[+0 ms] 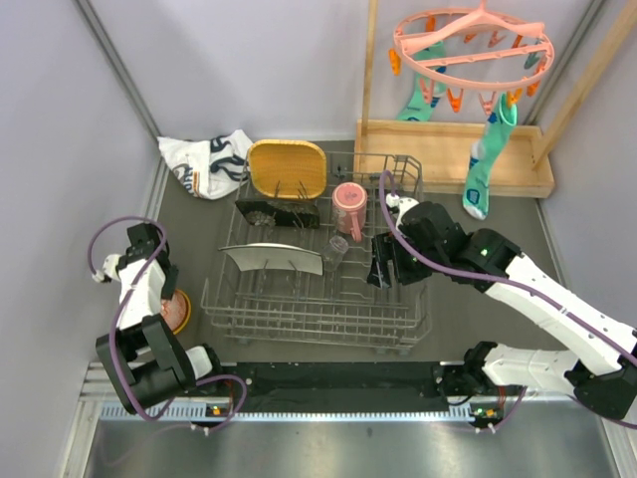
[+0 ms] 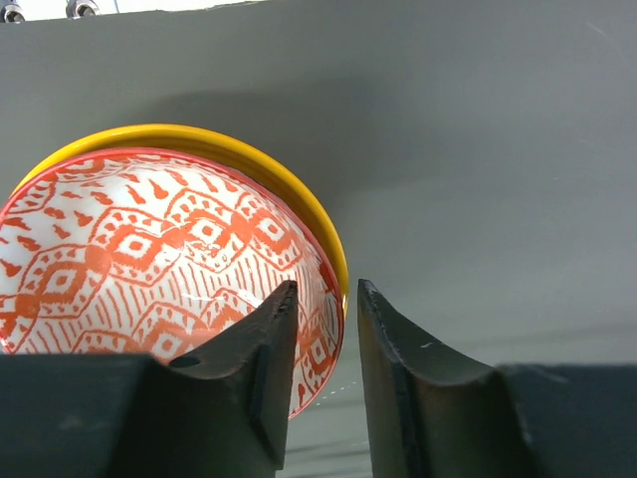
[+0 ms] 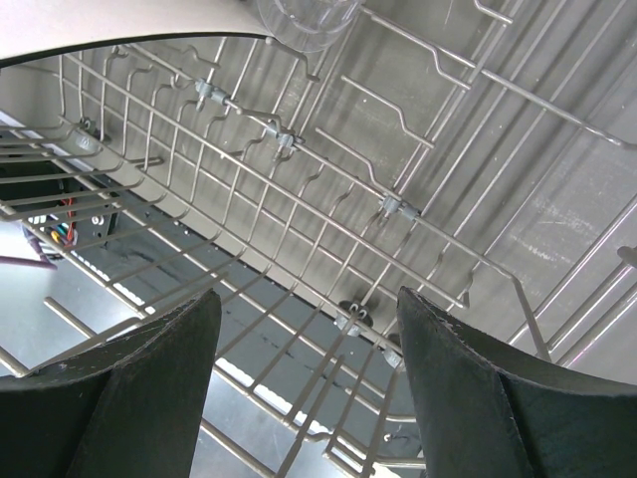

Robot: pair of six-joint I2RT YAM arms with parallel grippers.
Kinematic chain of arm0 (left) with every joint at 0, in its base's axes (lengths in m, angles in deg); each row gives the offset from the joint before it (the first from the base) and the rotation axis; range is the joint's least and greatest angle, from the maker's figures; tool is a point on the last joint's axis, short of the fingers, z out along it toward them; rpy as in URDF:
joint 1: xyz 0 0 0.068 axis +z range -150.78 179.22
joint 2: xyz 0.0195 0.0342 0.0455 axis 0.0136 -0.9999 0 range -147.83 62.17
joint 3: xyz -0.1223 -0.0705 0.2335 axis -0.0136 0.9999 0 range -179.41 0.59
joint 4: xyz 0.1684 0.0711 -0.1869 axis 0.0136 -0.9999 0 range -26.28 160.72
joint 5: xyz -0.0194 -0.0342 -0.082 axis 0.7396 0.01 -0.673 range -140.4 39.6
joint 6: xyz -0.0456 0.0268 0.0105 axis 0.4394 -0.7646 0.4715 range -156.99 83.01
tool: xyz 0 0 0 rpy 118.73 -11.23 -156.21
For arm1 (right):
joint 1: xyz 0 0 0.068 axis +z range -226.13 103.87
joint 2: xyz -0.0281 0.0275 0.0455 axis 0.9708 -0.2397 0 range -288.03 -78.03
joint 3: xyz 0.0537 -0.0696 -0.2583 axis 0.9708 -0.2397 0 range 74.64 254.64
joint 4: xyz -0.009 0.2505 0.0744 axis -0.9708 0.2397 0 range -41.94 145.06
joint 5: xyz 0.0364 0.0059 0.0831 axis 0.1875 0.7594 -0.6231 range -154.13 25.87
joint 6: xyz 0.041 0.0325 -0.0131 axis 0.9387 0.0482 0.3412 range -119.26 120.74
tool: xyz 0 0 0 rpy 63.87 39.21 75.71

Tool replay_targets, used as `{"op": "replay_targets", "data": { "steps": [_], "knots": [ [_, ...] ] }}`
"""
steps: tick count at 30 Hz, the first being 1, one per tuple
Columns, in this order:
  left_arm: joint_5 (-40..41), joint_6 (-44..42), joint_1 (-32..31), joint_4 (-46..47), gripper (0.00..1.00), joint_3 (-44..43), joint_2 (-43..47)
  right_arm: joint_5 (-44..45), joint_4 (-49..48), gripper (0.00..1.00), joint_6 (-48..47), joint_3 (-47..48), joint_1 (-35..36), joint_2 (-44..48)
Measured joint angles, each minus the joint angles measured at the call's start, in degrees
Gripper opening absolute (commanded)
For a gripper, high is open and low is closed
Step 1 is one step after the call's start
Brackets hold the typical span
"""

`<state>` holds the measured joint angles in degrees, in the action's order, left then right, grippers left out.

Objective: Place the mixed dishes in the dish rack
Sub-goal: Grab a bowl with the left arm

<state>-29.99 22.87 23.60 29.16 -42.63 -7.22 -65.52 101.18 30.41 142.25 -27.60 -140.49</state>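
The left gripper (image 2: 323, 289) has its 2 fingers set narrowly apart, 1 over the inside of the orange bowl (image 2: 149, 259) and 1 outside, with the rim between them. Whether they actually pinch it cannot be told. The bowl, with a yellow edge showing behind its rim, sits on the grey table (image 2: 478, 149) left of the dish rack (image 1: 309, 319).

The right gripper (image 3: 309, 398) hangs wide open and empty over the rack's right end. In the rack are the pale plate (image 1: 271, 259), small clear glass (image 1: 336, 247), pink cup (image 1: 348, 204), black floral square plate (image 1: 277, 212) and, at the far end, the yellow wooden plate (image 1: 287, 167).
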Motion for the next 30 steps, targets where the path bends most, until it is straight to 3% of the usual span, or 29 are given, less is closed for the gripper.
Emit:
{"op": "replay_targets", "data": {
  "steps": [14, 22, 28, 30],
  "knots": [
    [-1.5, 0.0, 0.4, -1.1, 0.26, -0.3, 0.0, 0.0, -0.4, 0.71, 0.2, -0.1, 0.0, 0.0],
    [-1.5, -0.3, 0.4, -1.8, 0.14, -0.8, 0.0, -0.3, -0.9, 0.71, 0.2, -0.9, 0.0, 0.0],
    [-1.2, -0.9, 0.7, -2.2, 0.12, -1.0, 0.6, -0.3, -1.0, 0.71, 0.2, -0.9, 0.0, 0.0],
    [-1.3, -0.9, 0.7, -2.2, 0.06, -1.0, 0.7, -0.2, -1.1, 0.71, 0.2, -0.9, 0.0, 0.0]
  ]
}}
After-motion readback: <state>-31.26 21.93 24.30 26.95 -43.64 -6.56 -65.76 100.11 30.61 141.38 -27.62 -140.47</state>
